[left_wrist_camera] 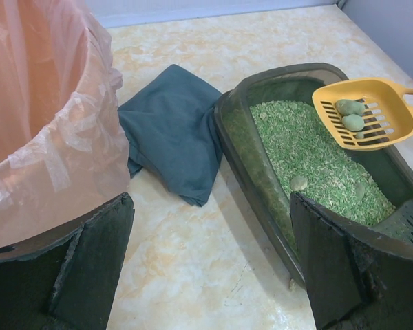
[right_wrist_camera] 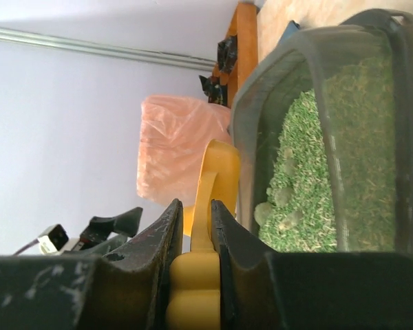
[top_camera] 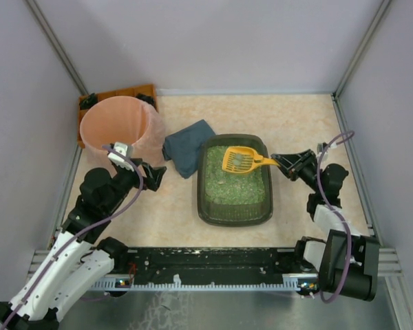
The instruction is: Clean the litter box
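Observation:
The dark grey-green litter box point(top_camera: 235, 214) with green granules sits mid-table; it also shows in the left wrist view point(left_wrist_camera: 242, 141) and the right wrist view point(right_wrist_camera: 399, 103). My right gripper point(top_camera: 281, 162) is shut on the handle of a yellow slotted scoop point(top_camera: 239, 160), held above the box's far end. The scoop point(left_wrist_camera: 361, 113) carries two grey-green clumps point(left_wrist_camera: 351, 114). More clumps point(right_wrist_camera: 279, 203) lie in the granules. My left gripper point(top_camera: 153, 174) is open and empty, left of the box, beside the pink bucket point(top_camera: 117, 127).
The pink bucket is lined with a plastic bag point(left_wrist_camera: 48, 130). A folded dark blue cloth point(top_camera: 186, 148) lies between bucket and box. An orange-brown compartment tray point(top_camera: 139, 93) stands behind the bucket. Grey walls enclose the table on three sides.

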Controlling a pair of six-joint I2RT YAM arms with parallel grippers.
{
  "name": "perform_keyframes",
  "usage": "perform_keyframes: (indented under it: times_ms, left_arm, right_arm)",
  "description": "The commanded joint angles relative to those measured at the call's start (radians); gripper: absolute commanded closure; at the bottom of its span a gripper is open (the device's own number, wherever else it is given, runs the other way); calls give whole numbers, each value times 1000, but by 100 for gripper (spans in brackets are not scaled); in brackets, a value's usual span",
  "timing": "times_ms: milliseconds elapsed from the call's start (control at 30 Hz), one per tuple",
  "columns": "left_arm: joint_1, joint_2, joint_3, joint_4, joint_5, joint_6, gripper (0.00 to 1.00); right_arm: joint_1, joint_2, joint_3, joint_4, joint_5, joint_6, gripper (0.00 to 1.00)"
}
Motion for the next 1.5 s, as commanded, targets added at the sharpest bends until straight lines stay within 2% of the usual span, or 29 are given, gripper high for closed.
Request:
perform_keyframes:
  times_ms: [0, 100, 267, 333, 533, 867, 1067, 1233, 1467]
  left_arm:
    - [3, -24, 6, 5, -26, -7, 1]
    - [3, -40, 17, -18, -35, -19, 2]
    - [2, -84, 41, -66, -76, -32, 2]
    - [3, -111, 51, -100, -147, -50, 2]
    - [3, -235, 46, -151, -343, -58, 2]
    - [3, -300, 79, -247, -418, -57, 1]
    - [3, -301, 74, -247, -425, -59, 1]
    - [3, -292, 70, -240, -421, -58, 1]
    - [4, -276, 68, -236, -404, -56, 1]
  right_arm:
    - [32, -74, 136, -56, 46, 3, 100]
    - [91, -81, 246, -208, 98, -42, 100]
    - [225, -11, 448, -321, 204, -71, 100]
    - [289, 33, 543, -366, 255, -92, 100]
    - [491, 226, 827, -429, 381, -134, 100]
    - [753, 574, 1298, -521, 494, -306, 100]
    - [854, 767, 1579, -642, 521, -474, 100]
    - [905, 902, 1814, -791, 527, -713, 100]
    - [972, 965, 1991, -912, 533, -1023, 100]
